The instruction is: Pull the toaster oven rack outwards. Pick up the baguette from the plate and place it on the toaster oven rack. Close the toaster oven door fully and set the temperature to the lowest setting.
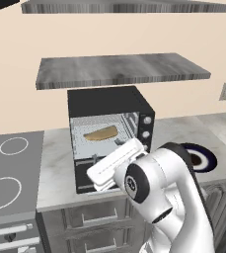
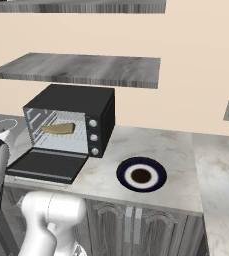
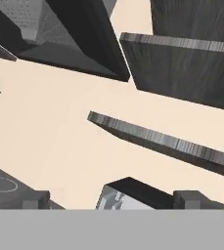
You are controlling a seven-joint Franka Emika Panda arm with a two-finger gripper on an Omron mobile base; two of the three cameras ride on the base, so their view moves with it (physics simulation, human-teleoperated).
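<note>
Golden baguette (image 1: 101, 133) rests on the toaster oven rack (image 2: 61, 140) with jaws spread and empty; next, in judgement, lifting the lowered toaster oven door (image 2: 46, 165) shut.

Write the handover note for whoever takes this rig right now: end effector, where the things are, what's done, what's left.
End effector: open and empty, pointing up toward the wall shelves, in front of the oven.
Baguette: already on the rack inside the toaster oven.
Plate: empty, on the counter right of the oven.
Door: folded down flat, fully open.
Done: baguette moved from plate to rack.
Left: swing the door fully shut, then turn the top knob to its lowest setting. How far out the rack sits is hard to tell; check it clears the door.
</note>
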